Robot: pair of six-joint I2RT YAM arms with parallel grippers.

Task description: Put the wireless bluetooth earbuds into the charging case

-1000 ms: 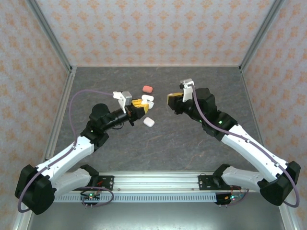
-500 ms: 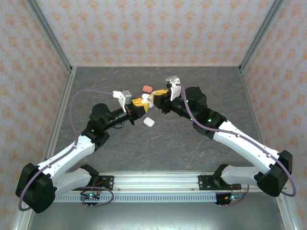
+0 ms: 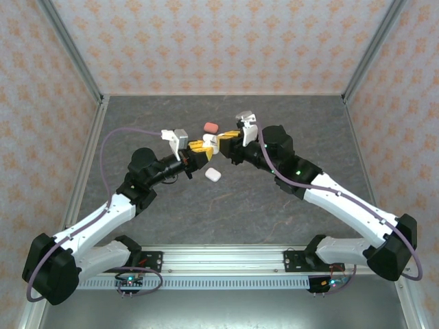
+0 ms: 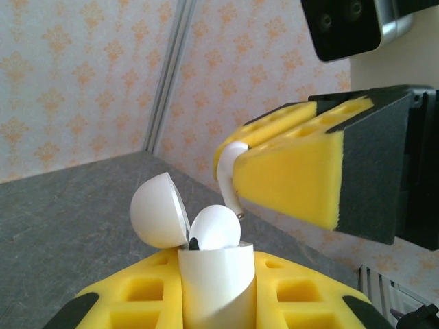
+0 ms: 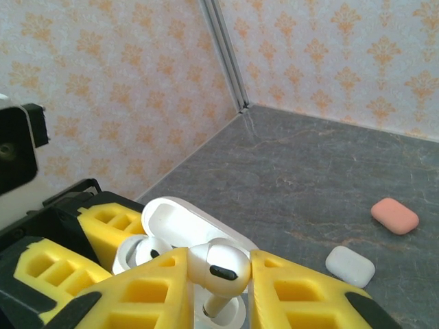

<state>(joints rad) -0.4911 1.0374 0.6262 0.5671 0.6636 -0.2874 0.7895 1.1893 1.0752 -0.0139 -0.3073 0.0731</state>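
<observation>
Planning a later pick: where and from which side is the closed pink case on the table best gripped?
Probably from straight above, taking the pink case across its narrow width, jaws on its two long sides. It lies flat and low on the table, leaving little for a sideways approach to catch. The white case nearby lies apart from it.

White earbud (image 5: 218, 269), stem down, over open white charging case (image 5: 171, 218), second earbud (image 5: 146, 253) seated inside
</observation>
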